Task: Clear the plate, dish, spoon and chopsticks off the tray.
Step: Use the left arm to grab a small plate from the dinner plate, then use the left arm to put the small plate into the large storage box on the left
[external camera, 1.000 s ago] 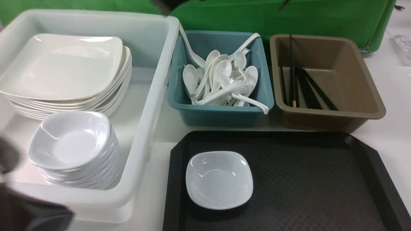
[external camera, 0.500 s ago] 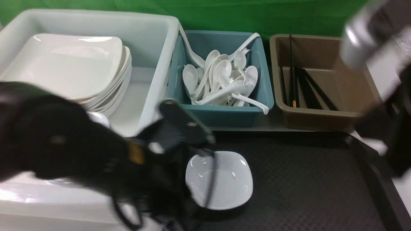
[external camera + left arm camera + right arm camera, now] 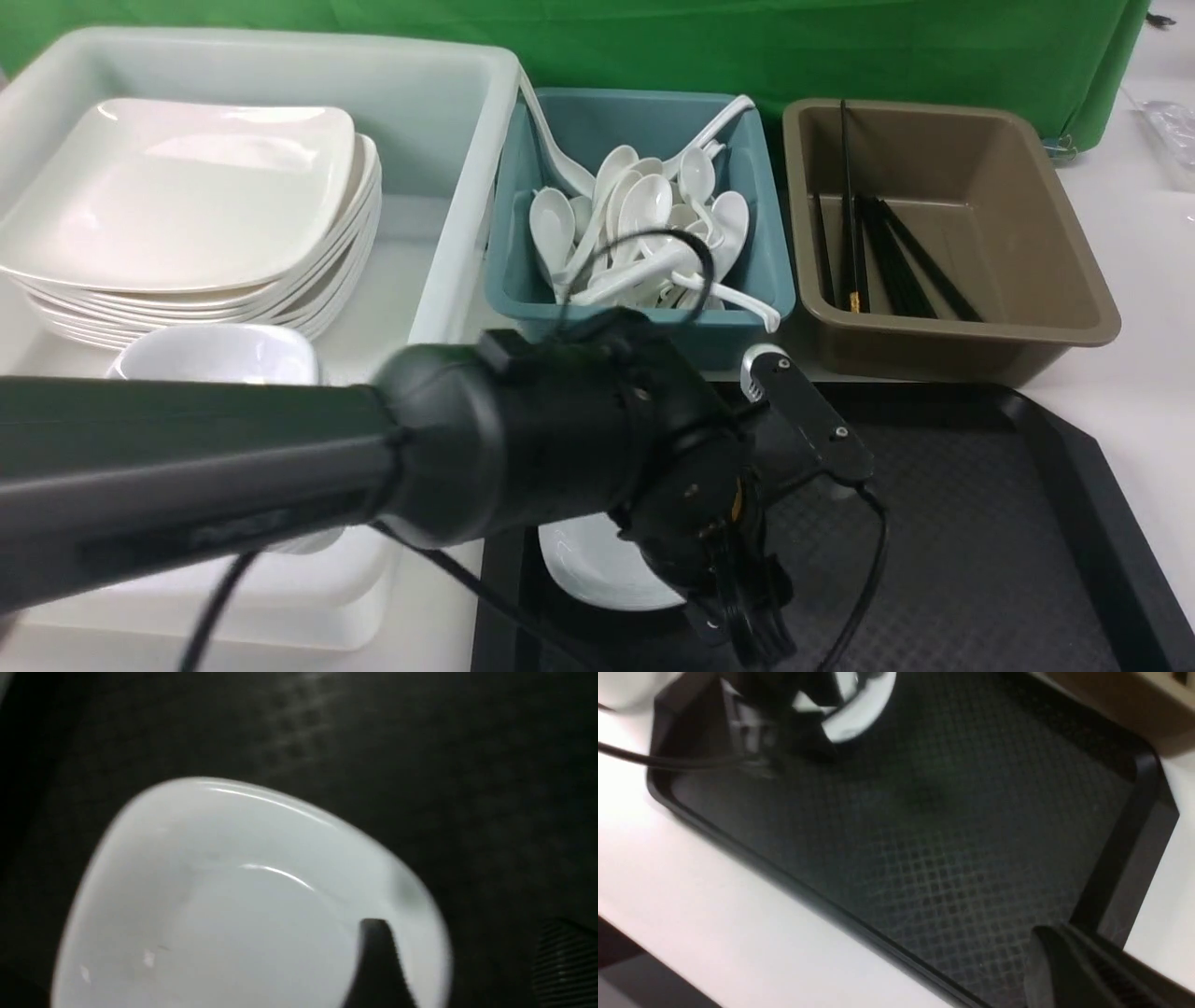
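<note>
The small white dish point(image 3: 597, 571) sits at the back left of the black tray point(image 3: 980, 523), mostly hidden by my left arm. In the left wrist view the dish point(image 3: 224, 905) fills much of the frame. My left gripper point(image 3: 467, 956) is open and straddles the dish's rim: one finger point(image 3: 376, 961) is over the bowl, the other point(image 3: 565, 961) is outside over the tray floor. My right gripper point(image 3: 1069, 970) hangs above the tray's textured floor point(image 3: 934, 858) near a corner, fingers together and empty. No plate, spoon or chopsticks lie on the tray.
A white tub point(image 3: 439, 215) at left holds stacked plates point(image 3: 187, 187) and stacked dishes point(image 3: 219, 355). A teal bin point(image 3: 644, 331) holds spoons point(image 3: 644, 233). A brown bin point(image 3: 1055, 252) holds black chopsticks point(image 3: 896, 261). A green cloth is behind.
My left arm has swung in from the left and come down over the dish on the tray. My right arm crossed the right side of the front view and has left it.
</note>
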